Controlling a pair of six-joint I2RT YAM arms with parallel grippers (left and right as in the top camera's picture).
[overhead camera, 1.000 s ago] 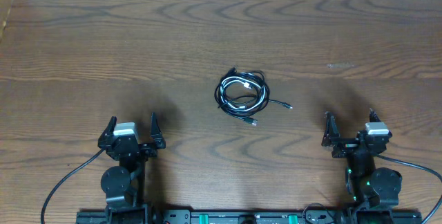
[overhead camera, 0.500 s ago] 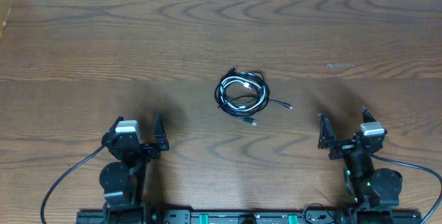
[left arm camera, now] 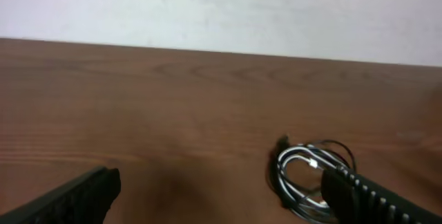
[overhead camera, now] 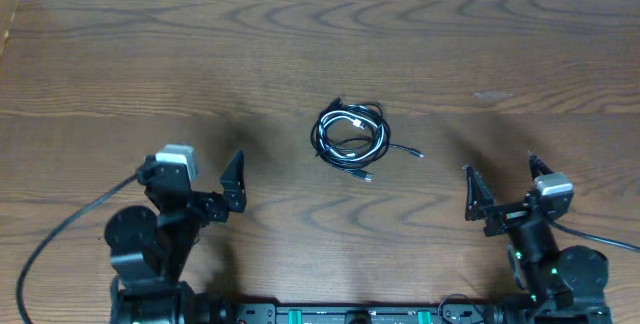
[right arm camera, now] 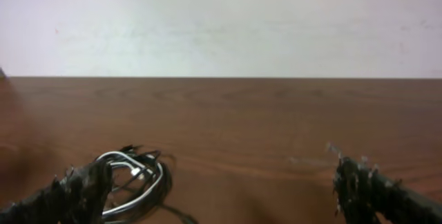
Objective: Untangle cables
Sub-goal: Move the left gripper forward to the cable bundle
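Note:
The cables (overhead camera: 350, 135) lie coiled in one small tangle at the middle of the wooden table, black loops with a white cord inside and two loose plug ends toward the right. The tangle also shows in the left wrist view (left arm camera: 309, 175) and in the right wrist view (right arm camera: 135, 177). My left gripper (overhead camera: 200, 176) is open and empty, near the front left, well short of the tangle. My right gripper (overhead camera: 501, 191) is open and empty, near the front right, apart from the tangle.
The wooden table (overhead camera: 200, 54) fills the view, with a pale wall beyond its far edge. A faint light scuff (overhead camera: 492, 95) marks the wood at the right. Thick black arm cords trail off the front at both sides.
My left arm has moved slightly forward and lifted, with its gripper turned toward the tangle. My right gripper has lifted slightly. The cables have not moved.

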